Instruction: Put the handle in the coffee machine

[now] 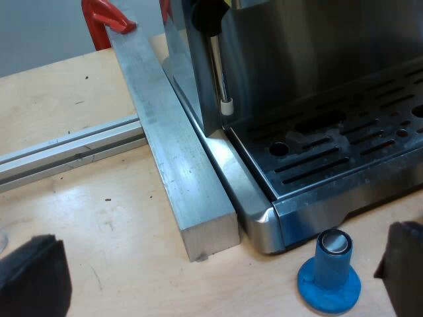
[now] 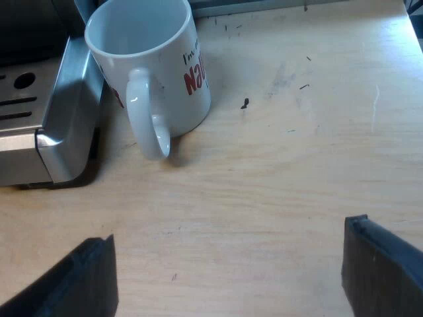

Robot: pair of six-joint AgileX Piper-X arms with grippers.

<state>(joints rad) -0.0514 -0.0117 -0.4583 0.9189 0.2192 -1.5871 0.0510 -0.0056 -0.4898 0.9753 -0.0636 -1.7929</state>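
Note:
The espresso machine [image 1: 310, 72] stands on a wooden table, its slotted drip tray [image 1: 344, 152] and thin steam wand [image 1: 219, 72] in view. A blue tamper [image 1: 330, 269] stands upright on the table just off the drip tray's corner. My left gripper [image 1: 218, 277] hangs open above the table, the tamper close to one of its fingertips [image 1: 403, 264]. My right gripper [image 2: 228, 277] is open over bare wood, nothing between its fingers. A white mug [image 2: 149, 69] with red lettering stands beside the machine's tray corner [image 2: 63, 119], handle turned toward my right gripper.
An aluminium bar [image 1: 168, 139] lies along the machine's side, held by a red clamp [image 1: 106, 16]. A metal rail [image 1: 66, 148] crosses the table beyond it. Small dark specks [image 2: 244, 103] dot the wood near the mug.

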